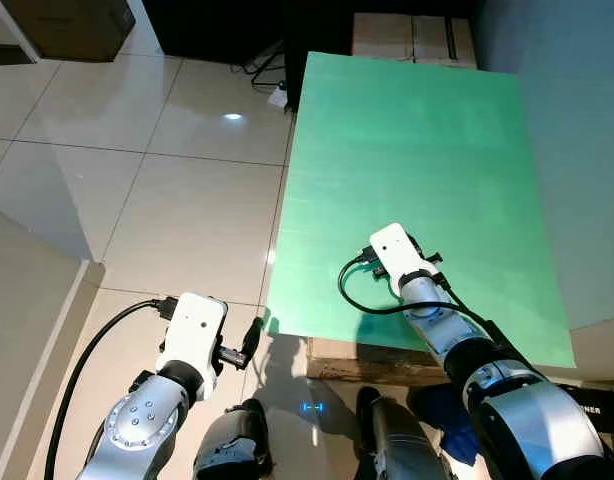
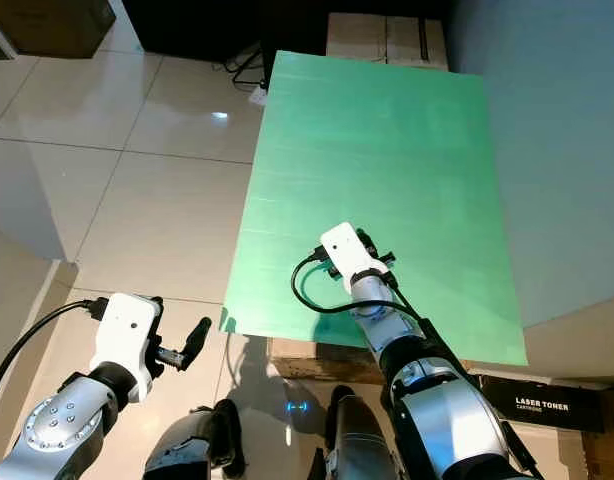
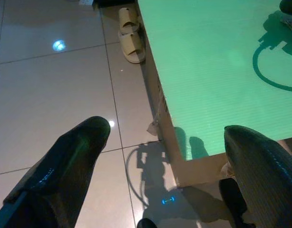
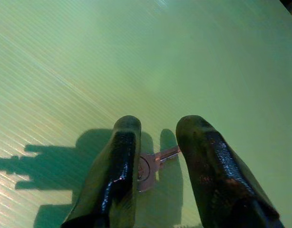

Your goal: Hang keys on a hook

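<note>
Fingers of my right gripper (image 4: 158,142) point down at the green board (image 1: 427,150), parted a little, with a small silver key (image 4: 153,163) between their tips; the key's round head sits against the inner side of one finger (image 4: 118,166) and its blade reaches toward the other, but I cannot tell whether either finger is truly pressing on it. The gripper's shadow falls on the board. Seen from my head, my right wrist (image 1: 399,255), with its white camera block and a loop of black cable (image 1: 349,285), hangs over the near part of the board, hiding the key beneath it. The board lies on top of a cardboard box (image 1: 362,360) whose brown edge shows along its near side. My left gripper (image 1: 250,340) is held low off the board's near left corner, over the pale tiled floor (image 1: 187,180), its two fingers spread wide with nothing between them. Past those fingers, a pair of beige slippers (image 3: 130,33) lies on the tiles close to the side of the box. Cardboard boxes (image 1: 412,38) stand beyond the far end of the board, and a black carton (image 2: 532,405) with white lettering sits on the floor near my right side.
</note>
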Controlling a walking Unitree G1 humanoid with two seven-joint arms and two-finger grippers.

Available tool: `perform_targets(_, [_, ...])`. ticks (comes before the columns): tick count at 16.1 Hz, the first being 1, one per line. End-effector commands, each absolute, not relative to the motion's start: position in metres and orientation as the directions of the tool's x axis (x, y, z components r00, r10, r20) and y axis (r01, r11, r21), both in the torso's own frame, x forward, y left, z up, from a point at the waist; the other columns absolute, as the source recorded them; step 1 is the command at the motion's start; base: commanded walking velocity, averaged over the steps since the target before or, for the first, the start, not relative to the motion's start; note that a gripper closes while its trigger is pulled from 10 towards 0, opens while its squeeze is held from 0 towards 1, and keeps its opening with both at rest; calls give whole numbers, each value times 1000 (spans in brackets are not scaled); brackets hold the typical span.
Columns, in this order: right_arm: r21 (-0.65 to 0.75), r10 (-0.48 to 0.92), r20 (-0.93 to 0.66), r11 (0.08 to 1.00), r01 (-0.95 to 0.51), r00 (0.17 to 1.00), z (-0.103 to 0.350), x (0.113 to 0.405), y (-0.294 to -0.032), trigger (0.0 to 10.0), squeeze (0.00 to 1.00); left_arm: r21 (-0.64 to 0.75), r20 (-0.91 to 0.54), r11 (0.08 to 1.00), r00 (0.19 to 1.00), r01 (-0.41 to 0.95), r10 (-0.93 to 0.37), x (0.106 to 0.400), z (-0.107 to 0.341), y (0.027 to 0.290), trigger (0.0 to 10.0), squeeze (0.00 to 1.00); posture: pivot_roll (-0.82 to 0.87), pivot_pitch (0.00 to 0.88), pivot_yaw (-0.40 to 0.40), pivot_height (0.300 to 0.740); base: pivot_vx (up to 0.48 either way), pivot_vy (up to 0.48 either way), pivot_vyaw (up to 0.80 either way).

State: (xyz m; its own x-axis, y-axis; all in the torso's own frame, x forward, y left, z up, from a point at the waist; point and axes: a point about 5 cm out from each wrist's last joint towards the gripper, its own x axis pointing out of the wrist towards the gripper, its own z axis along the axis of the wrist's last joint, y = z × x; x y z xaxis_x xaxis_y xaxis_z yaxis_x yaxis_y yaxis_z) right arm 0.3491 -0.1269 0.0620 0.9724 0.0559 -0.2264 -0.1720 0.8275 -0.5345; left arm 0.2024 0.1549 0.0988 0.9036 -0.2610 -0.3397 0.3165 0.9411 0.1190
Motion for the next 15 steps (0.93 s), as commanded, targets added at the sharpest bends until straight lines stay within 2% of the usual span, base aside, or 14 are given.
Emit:
perform_targets(1, [-518,45,-254,837,-175,966,56,346,-127,10000,1000,128,-351,940,901,317,-256,198,99,155,10000,0,44,335,28,723,0,0,0])
perform_targets(6, [-517,54,-275,833,-195,960,52,343,-124,10000,1000,126,-354,941,900,315,-254,196,99,155,10000,0,49,351,28,723,0,0,0])
perform_targets(7, [-523,51,-287,828,-201,957,50,342,-124,10000,580,126,-356,941,899,315,-253,195,99,155,10000,0,49,351,28,723,0,0,0])
perform_targets(8, [-519,46,-297,830,-201,954,48,342,-124,10000,0,126,-358,940,899,316,-254,195,99,155,10000,0,51,355,29,723,0,0,0])
perform_targets(15, [-528,31,-319,824,-205,947,42,337,-127,10000,0,129,-371,938,893,321,-255,191,100,158,10000,0,62,373,41,723,0,0,0])
